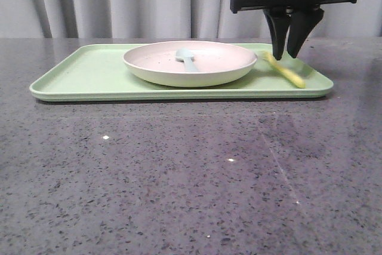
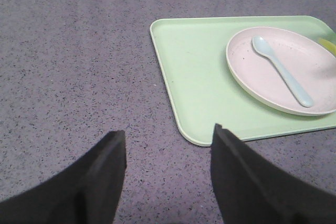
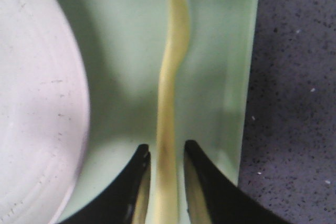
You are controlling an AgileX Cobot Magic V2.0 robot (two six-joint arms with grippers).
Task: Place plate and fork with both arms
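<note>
The pinkish-cream plate (image 1: 227, 64) sits in the middle of the light green tray (image 1: 83, 73). The yellow fork (image 1: 289, 74) lies flat on the tray just right of the plate. My right gripper (image 1: 285, 57) points down over the fork's far end. In the right wrist view its fingers straddle the fork (image 3: 170, 77) with a thin gap on each side, slightly open (image 3: 166, 146), and the plate's edge (image 3: 31, 103) is beside it. My left gripper (image 2: 168, 135) is open and empty over bare table, near the tray's corner (image 2: 194, 77). The plate (image 2: 262, 85) shows there too.
A light blue spoon (image 1: 186, 58) lies in the plate, and it also shows in the left wrist view (image 2: 286, 74). The tray stands toward the back of the grey speckled table (image 1: 179, 177). A grey curtain hangs behind.
</note>
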